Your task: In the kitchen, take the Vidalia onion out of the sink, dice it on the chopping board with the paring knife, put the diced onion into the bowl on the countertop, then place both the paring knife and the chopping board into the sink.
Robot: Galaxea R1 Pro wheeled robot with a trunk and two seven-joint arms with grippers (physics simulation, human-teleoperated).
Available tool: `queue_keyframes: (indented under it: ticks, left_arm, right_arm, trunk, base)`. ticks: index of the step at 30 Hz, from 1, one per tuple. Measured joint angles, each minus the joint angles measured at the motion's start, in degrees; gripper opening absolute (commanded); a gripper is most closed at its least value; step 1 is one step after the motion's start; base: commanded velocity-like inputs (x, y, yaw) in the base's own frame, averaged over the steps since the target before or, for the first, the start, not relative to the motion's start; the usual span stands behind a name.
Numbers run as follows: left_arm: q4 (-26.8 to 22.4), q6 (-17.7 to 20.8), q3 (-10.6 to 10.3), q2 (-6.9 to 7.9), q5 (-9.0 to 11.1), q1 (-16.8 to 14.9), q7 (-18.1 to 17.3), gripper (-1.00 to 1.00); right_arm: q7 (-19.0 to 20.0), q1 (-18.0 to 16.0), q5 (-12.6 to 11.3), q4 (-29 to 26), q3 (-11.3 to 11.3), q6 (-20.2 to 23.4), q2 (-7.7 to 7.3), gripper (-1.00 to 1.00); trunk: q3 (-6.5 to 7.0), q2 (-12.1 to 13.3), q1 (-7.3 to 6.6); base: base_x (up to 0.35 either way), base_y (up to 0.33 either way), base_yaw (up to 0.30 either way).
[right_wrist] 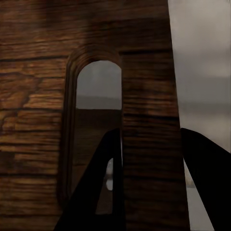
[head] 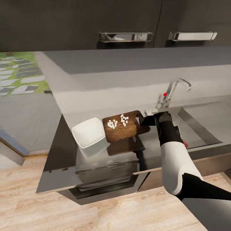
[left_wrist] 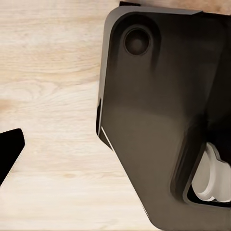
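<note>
Kitchen: dark wall cabinets with chrome handles above, pale wood floor (head: 96, 211) below
Desk (head: 64, 150): glossy dark grey slab, pale front edge
Chopping board (head: 126, 131): brown wood grain, raised off the desk at a tilt, with its reflection beneath; handle-slot end toward the sink
Diced onion (head: 117, 122): small white cubes scattered on the board's top
Bowl (head: 89, 136): white, squarish, just beside the board on the side away from the sink, upright
Sink (head: 205, 128): grey steel basin past the board's slot end, chrome tap (head: 175, 89) with red knob at its back edge
Right pincer (head: 141, 121): clamped on the board's slot end; one finger (right_wrist: 103, 187) through the slot, the other (right_wrist: 209, 178) outside the board's edge
Left pincer: one dark fingertip (left_wrist: 8, 151) over the floor, beside the robot's dark base; width cannot be told
</note>
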Motion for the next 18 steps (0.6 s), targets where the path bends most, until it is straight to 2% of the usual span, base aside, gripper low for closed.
queue_keyframes:
  ticks: [7, 18]
  left_arm:
    - [-0.01, -0.01, 0.00, 0.00, 0.00, 0.00, 0.00, 1.00]
    - [0.00, -0.09, 0.00, 0.00, 0.01, 0.00, 0.00, 1.00]
  right_arm:
    - [0.00, 0.00, 0.08, 0.00, 0.00, -0.03, 0.00, -1.00]
    - [0.00, 0.01, 0.03, 0.00, 0.04, -0.02, -0.01, -1.00]
  trunk:
    - [0.63, 0.00, 0.00]
    - [1.63, 0.00, 0.00]
  base:
    - [0.000, 0.045, 0.000]
    - [0.000, 0.237, 0.000]
